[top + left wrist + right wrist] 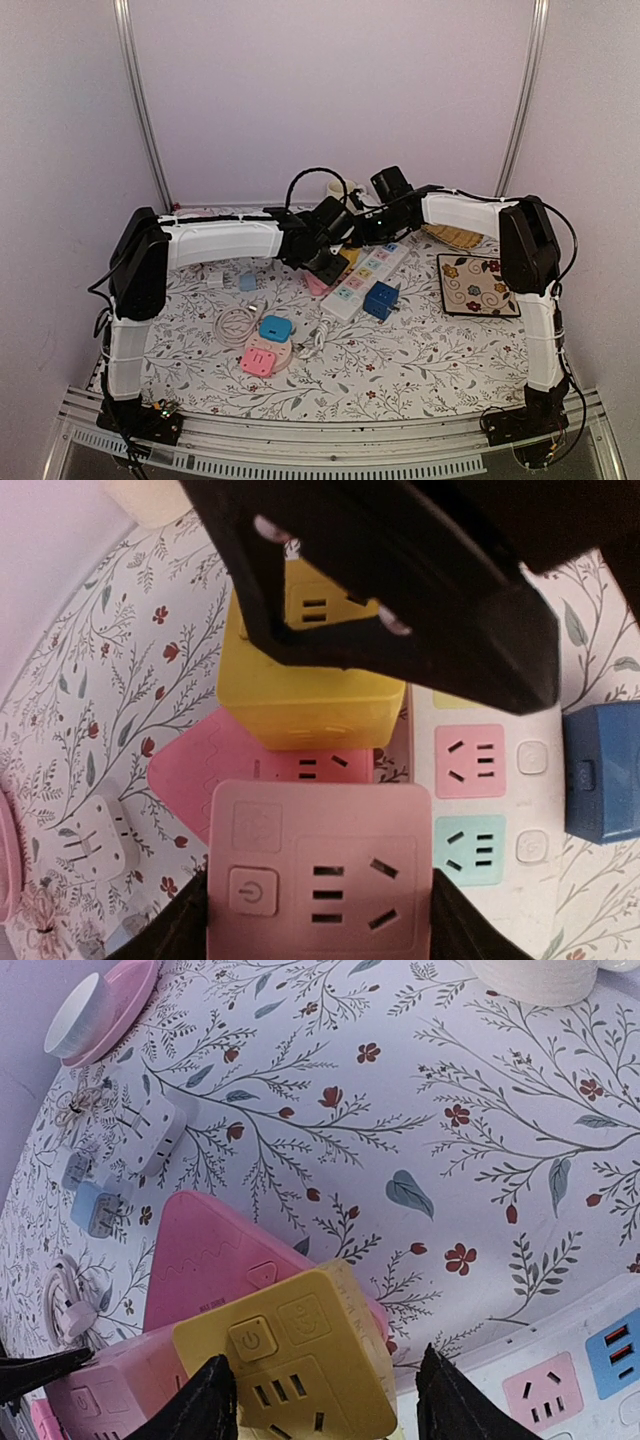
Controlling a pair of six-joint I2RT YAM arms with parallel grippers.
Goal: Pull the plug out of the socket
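A pink cube plug [320, 860] fills the bottom of the left wrist view. My left gripper [320, 892] is shut on it, one finger against each side. Just behind it a yellow cube plug [310, 695] sits on a flat pink triangular socket [190, 770]. In the right wrist view my right gripper [325, 1355] is closed around the yellow plug [300, 1360], which stands over the pink socket [200, 1260]. From above, both grippers meet at the table's middle, left [325, 263] and right [352, 240].
A white power strip [365, 272] with coloured outlets lies right of the grippers, a blue cube plug [381, 299] at its near end. A patterned mat [475, 285] lies at right. A coiled cable [235, 322] and small adapters [268, 345] are at left.
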